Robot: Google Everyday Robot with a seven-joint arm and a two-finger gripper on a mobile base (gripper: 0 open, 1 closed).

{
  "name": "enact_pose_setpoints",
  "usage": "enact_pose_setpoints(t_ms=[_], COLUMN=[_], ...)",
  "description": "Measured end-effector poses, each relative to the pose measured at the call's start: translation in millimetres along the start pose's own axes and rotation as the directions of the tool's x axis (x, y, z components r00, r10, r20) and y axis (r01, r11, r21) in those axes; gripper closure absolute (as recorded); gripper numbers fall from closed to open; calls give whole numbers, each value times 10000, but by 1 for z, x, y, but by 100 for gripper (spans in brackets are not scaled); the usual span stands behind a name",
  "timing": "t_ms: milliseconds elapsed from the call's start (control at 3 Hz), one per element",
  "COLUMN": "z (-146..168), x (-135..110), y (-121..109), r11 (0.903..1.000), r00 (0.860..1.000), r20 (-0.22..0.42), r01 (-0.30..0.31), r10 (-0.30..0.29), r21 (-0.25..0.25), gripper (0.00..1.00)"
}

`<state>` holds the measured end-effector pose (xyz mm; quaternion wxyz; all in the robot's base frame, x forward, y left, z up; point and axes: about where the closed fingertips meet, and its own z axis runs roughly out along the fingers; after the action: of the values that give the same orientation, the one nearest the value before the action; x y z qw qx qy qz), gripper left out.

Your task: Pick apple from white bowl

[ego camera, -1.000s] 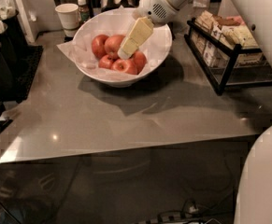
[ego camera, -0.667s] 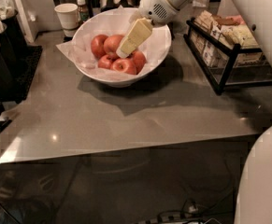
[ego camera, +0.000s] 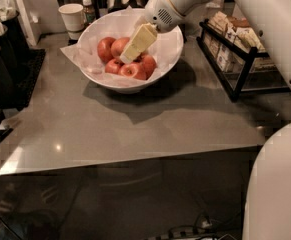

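Against the earlier frame, only a slight shift is being recorded: the tool (ego camera: 130,54) is being carried a little lower into the white bowl (ego camera: 171,51), over the apples (ego camera: 134,71) heaped at the bowl's centre. Whether the tool is open or closed cannot be told, and no fruit is being seen lifted clear. The bowl is being borne by the desk (ego camera: 135,129). The apples are being judged firm, smooth, moderately heavy and apt to roll. A hold across the widest part of the topmost one is being advised.
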<state>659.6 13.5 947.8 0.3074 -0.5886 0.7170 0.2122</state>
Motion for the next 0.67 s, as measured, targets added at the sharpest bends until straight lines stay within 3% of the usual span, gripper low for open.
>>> enact_pose_setpoints(t_ms=[667], z=[29], x=[10], y=[-20], r11=[9985], r00=[9985], r20=[-58], r01=[-541], r10=[540], r21=[-14], gripper=[11])
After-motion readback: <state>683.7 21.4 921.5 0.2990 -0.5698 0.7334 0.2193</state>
